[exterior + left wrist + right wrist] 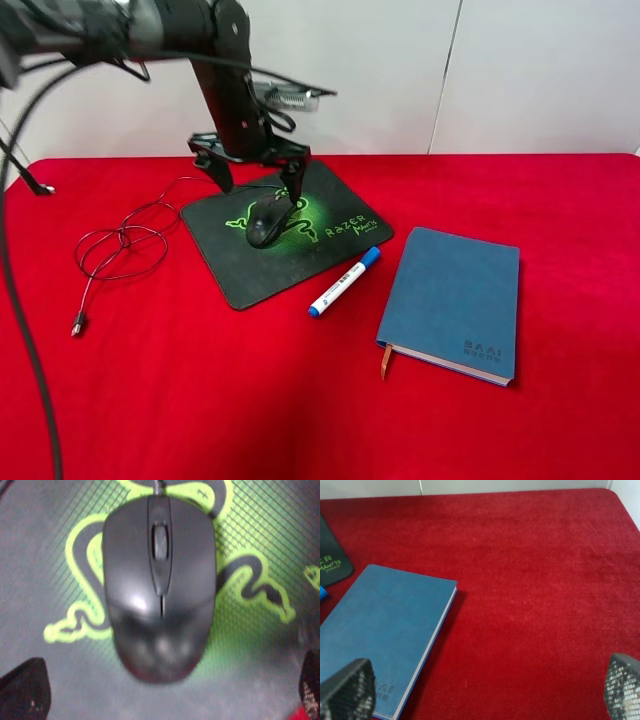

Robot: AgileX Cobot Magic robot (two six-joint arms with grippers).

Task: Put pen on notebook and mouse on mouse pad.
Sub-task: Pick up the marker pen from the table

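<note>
- Since the mouse [268, 220] lies on the mouse pad [240, 275], over its green logo, with my left gripper [261, 187] spread above it and gripping nothing, I judge that half done.
- Pen [343, 281] lies on the red surface [560, 200] just beside the mouse pad, between it and the notebook [455, 300]. Next I must pinch its barrel and carry it onto the cover.
- Left wrist view alone shows gaps between the mouse and both fingertips.
- Only the right wrist view shows my right gripper [485, 690], spread and empty, near the notebook.
</note>
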